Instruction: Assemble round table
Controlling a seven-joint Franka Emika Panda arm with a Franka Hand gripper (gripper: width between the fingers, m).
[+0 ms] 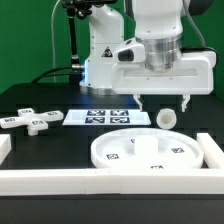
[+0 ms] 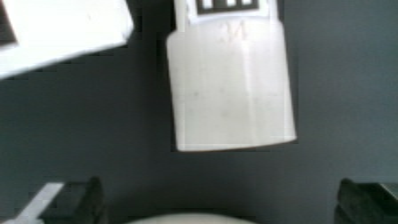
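The short cylinder post (image 1: pixel 165 117) was seen on the black surface (image 1: pixel 50 150), just beneath the wide-open pincer (image 1: pixel 164 103), by which nothing was held. The large rimmed disc (image 1: pixel 140 150) was found near the pincer, the cross-shaped piece (image 1: pixel 30 121) well apart, toward the exterior view's left.

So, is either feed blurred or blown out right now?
Exterior view: evenly lit and fairly sharp; the tags on the large disc stand out against the white surface. Wrist view: soft focus, the white surfaces wash out, and the gripper fingers are dark blurs.
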